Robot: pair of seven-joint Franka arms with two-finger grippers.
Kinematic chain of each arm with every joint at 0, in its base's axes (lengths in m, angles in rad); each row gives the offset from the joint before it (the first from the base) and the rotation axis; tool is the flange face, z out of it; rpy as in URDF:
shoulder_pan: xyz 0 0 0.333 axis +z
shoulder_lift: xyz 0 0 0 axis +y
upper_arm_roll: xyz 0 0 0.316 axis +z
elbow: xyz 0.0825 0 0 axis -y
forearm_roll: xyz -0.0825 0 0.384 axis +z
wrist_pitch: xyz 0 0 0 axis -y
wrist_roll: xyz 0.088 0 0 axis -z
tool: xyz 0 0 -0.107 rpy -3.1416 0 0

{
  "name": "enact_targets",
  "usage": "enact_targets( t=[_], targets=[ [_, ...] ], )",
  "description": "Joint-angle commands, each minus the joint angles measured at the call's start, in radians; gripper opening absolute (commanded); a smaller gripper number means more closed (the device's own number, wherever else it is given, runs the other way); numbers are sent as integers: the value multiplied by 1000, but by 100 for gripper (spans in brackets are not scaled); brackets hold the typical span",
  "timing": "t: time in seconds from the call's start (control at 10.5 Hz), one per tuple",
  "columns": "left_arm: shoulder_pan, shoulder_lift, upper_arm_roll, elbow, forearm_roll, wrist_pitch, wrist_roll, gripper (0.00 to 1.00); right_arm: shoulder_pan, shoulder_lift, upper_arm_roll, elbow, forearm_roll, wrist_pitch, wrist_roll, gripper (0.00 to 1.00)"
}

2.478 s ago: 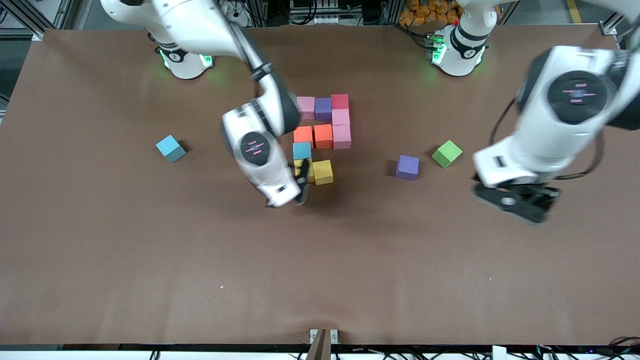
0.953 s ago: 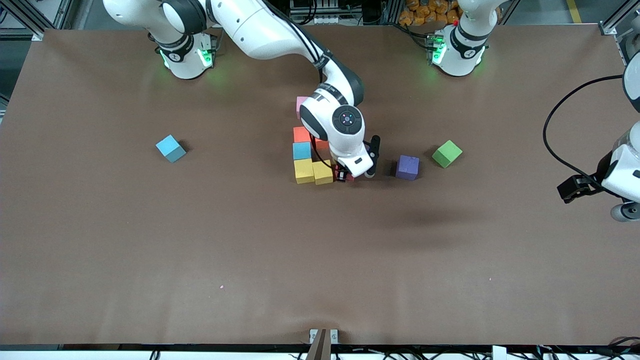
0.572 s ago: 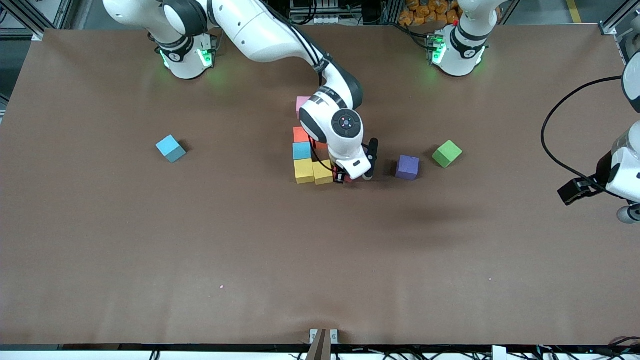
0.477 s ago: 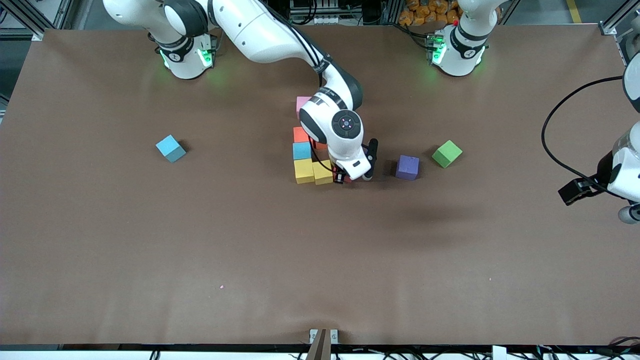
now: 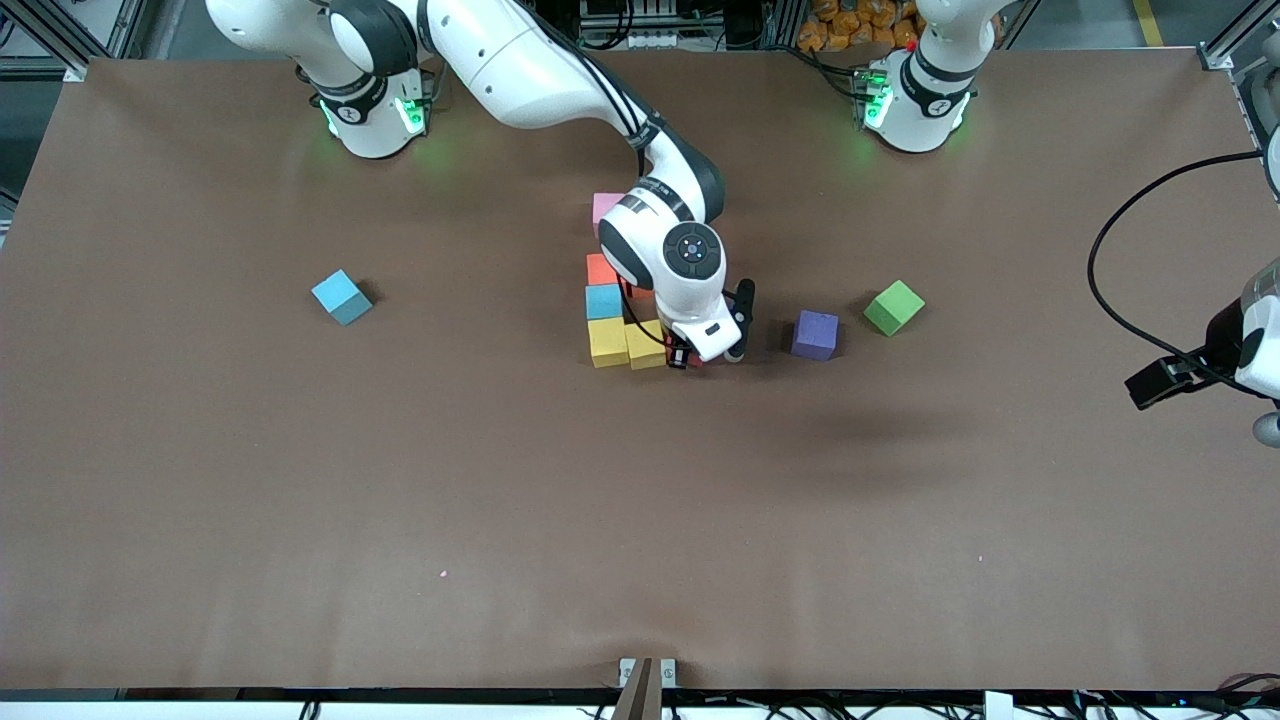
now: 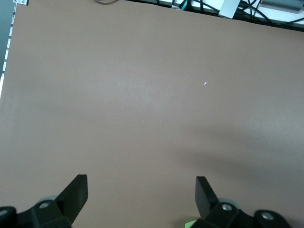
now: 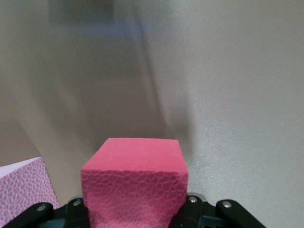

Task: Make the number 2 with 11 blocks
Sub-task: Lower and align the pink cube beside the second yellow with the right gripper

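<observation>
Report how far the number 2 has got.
Mostly done: the two yellow cubes, light blue cube and an orange cube show in place; the arm hides most of the others. In hand: the right gripper is shut on a red cube beside the yellow pair. Left: release it. The left gripper waits open.

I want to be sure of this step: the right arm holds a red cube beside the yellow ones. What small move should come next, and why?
Probably open the jaws. The right gripper, shut on the small matte red cube, is low beside the two matte yellow cubes, filling the figure's nearest row. The left gripper waits open at the table end.
</observation>
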Motion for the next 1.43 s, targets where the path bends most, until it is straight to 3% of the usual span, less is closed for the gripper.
enact_targets(
  t=[0.0,0.57,1.33],
  targets=[
    [11,-19,-3,-19,-24,-3,-12,100,-14,30,1,39,3,13,-24,18],
    [17,-17,-3,-26,-24,-4,-12,100,-10,39,1,31,0,22,-48,18],
    [19,-11,-3,-26,-24,-3,-12,100,-4,36,1,26,-66,13,-77,19]
  ],
)
